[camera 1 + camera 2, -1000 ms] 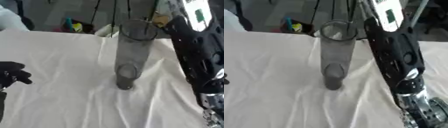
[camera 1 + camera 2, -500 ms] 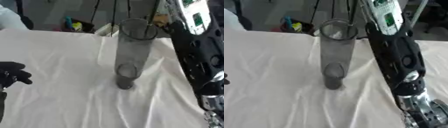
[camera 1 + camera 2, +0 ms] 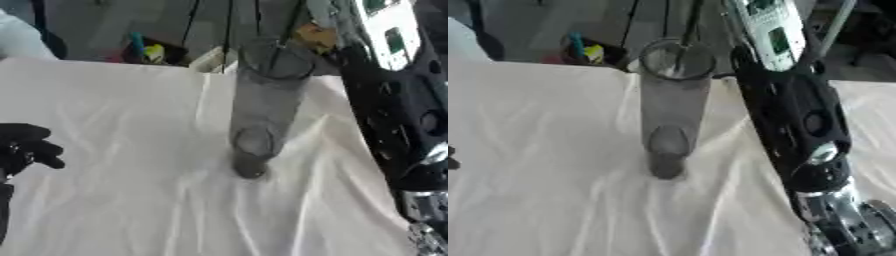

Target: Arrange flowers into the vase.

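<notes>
Vase [image 3: 262, 107] upright on cloth [image 3: 131, 200], empty.
Left hand [image 3: 24, 147], fingers open on nothing, sits well left of it; right arm [image 3: 798, 125] rises beside it, hand unseen.

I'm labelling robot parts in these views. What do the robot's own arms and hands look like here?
The left hand is all black, with chunky rounded fingers, at the left edge. The right arm is a bulky glossy black shell with round recesses, a white panel bearing a small green marking near its top, and silver metal joints at its lower end. The right hand itself is out of view.
</notes>
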